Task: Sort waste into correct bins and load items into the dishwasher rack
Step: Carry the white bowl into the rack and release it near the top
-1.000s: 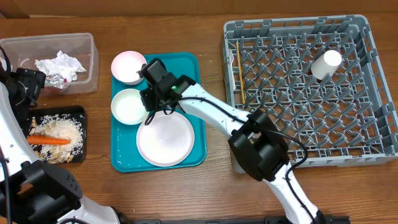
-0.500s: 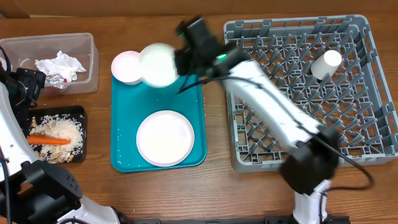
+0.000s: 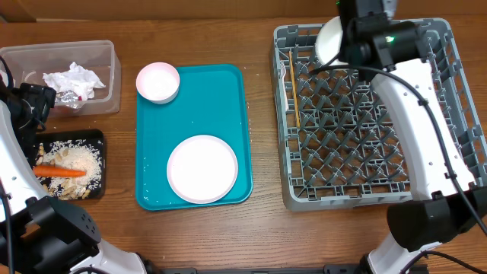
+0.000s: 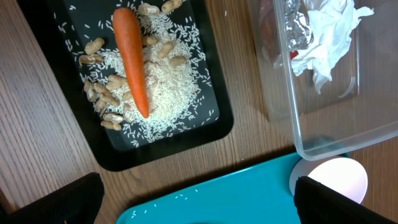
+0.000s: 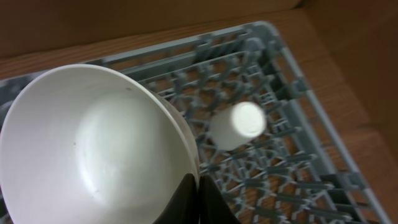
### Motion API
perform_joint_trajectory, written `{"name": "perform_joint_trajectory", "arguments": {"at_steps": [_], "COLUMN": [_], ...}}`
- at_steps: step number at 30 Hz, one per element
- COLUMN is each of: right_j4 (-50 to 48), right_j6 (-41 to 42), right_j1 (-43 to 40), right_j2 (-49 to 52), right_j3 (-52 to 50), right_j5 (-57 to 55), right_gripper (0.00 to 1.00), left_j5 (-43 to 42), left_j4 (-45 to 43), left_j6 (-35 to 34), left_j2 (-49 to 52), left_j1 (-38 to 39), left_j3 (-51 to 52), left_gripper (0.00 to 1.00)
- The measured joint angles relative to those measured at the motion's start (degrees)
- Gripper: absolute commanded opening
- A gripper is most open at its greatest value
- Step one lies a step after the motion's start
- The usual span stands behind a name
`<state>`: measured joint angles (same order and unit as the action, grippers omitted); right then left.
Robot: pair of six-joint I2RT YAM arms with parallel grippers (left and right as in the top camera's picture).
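Observation:
My right gripper point(image 5: 198, 199) is shut on the rim of a white bowl point(image 5: 93, 149) and holds it above the back left part of the grey dishwasher rack point(image 3: 449, 183). The bowl also shows in the overhead view point(image 3: 329, 39). A white cup point(image 5: 239, 126) lies in the rack. A white plate point(image 3: 202, 168) and a small white bowl point(image 3: 157, 81) sit on the teal tray point(image 3: 228, 99). My left gripper point(image 4: 196, 205) is open near the black tray, empty.
A black tray point(image 3: 95, 137) holds rice, peanuts and a carrot point(image 3: 59, 172). A clear bin point(image 3: 106, 53) holds crumpled paper and foil. Chopsticks point(image 3: 291, 80) lie at the rack's left side.
My right arm lifted the white bowl off the teal tray and carried it right and back, to above the rack. The left arm has not moved.

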<state>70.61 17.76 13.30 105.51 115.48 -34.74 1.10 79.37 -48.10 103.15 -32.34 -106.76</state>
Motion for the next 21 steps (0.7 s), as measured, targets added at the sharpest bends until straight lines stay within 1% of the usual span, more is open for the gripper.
{"name": "perform_joint_trajectory", "arguments": {"at_steps": [6, 10, 13, 17, 21], "right_j4": [0.37, -2.47, -6.84, -16.2, -23.08], "right_j6": [-0.02, -0.07, -1.09, -6.34, -12.13], "right_j1": [-4.7, -6.47, -7.32, -8.5, -9.2], "right_j2": [0.0, 0.0, 0.13, 0.96, 2.38], "right_j3": [0.0, -0.04, -0.13, -1.27, -3.34], "right_j5": [-8.87, -13.07, -14.99, -16.55, -17.11], "right_gripper": [0.04, 0.04, 0.04, 0.04, 0.04], "left_j5": [0.0, 0.02, 0.0, 0.0, 0.0], "left_j4": [-0.02, 0.0, -0.07, 0.0, 0.02], "left_j6": [0.0, -0.02, 0.0, 0.0, -0.02], "left_j2": [0.0, 0.0, 0.0, 0.0, 0.0], "left_j1": [0.0, 0.0, 0.0, 0.0, 0.0], "left_j3": [0.0, 0.0, 0.0, 0.0, 0.0], "left_gripper": [1.0, 1.0, 1.0, 1.0, 1.0]}}
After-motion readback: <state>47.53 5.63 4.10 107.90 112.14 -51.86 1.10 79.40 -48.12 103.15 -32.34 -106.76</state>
